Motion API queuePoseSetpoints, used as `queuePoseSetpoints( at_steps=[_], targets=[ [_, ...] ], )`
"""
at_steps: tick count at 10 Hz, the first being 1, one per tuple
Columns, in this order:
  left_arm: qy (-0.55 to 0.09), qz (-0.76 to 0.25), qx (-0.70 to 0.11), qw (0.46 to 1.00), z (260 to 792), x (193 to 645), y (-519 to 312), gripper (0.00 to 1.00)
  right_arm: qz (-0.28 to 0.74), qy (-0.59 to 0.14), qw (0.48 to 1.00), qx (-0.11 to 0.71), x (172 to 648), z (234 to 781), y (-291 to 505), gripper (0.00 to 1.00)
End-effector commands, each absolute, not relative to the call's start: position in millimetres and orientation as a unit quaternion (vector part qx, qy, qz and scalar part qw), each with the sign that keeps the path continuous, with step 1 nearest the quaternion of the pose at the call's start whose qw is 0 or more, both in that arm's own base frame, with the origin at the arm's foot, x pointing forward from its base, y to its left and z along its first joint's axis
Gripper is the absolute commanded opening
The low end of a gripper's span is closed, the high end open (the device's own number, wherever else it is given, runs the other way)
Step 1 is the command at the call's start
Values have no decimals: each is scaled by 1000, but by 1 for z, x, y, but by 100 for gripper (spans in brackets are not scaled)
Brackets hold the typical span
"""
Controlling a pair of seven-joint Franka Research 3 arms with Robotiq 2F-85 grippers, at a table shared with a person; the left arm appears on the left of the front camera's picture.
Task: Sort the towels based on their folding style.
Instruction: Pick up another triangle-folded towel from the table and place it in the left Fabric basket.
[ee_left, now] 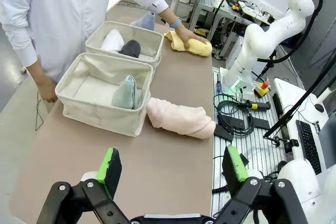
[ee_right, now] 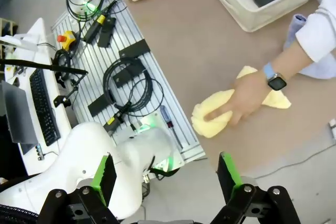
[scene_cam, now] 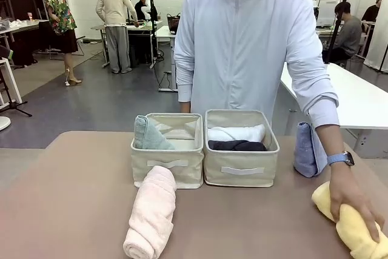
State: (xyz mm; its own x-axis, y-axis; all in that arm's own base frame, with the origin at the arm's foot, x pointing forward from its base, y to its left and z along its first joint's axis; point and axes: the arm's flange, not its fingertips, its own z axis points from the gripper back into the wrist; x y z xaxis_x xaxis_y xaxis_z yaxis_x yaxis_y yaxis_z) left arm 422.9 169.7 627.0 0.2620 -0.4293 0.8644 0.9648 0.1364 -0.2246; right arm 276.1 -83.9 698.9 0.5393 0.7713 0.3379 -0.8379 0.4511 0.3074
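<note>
A rolled pale pink towel (scene_cam: 150, 213) (ee_left: 180, 119) lies in front of the left bin (scene_cam: 167, 163). A folded grey-teal towel (scene_cam: 148, 134) (ee_left: 126, 93) leans inside that bin. The right bin (scene_cam: 241, 173) holds a white roll (scene_cam: 236, 133) and a dark grey roll (scene_cam: 236, 145). The person's hand (scene_cam: 351, 195) rests on a yellow towel (scene_cam: 354, 232) (ee_right: 215, 118) at the table's right front. A light blue folded towel (scene_cam: 308, 150) stands right of the bins. My left gripper (ee_left: 172, 162) hangs open above the table's near end. My right gripper (ee_right: 166, 169) is open too, high over the table's side.
The person stands at the far edge, behind the bins. Beside the table, an arm's white base (ee_right: 131, 156) sits on a slotted plate with black cables (ee_right: 128, 87), and a keyboard (ee_right: 44, 108) lies on a separate white desk beyond it. A white table (scene_cam: 364, 98) stands behind on the right.
</note>
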Motion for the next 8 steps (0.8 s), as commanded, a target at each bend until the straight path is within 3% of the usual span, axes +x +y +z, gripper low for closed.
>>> queuePoseSetpoints(
  at_steps=[1,4,8],
  targets=[
    [-328,-511,-410,681,629,421,169,100,476,-68,849,219,276,698,-84,100],
    [-328,-511,-410,681,629,421,169,100,474,-75,849,223,276,699,-84,100],
    [-328,-511,-410,681,629,421,169,100,399,-48,902,156,363,668,-4,100]
  ],
)
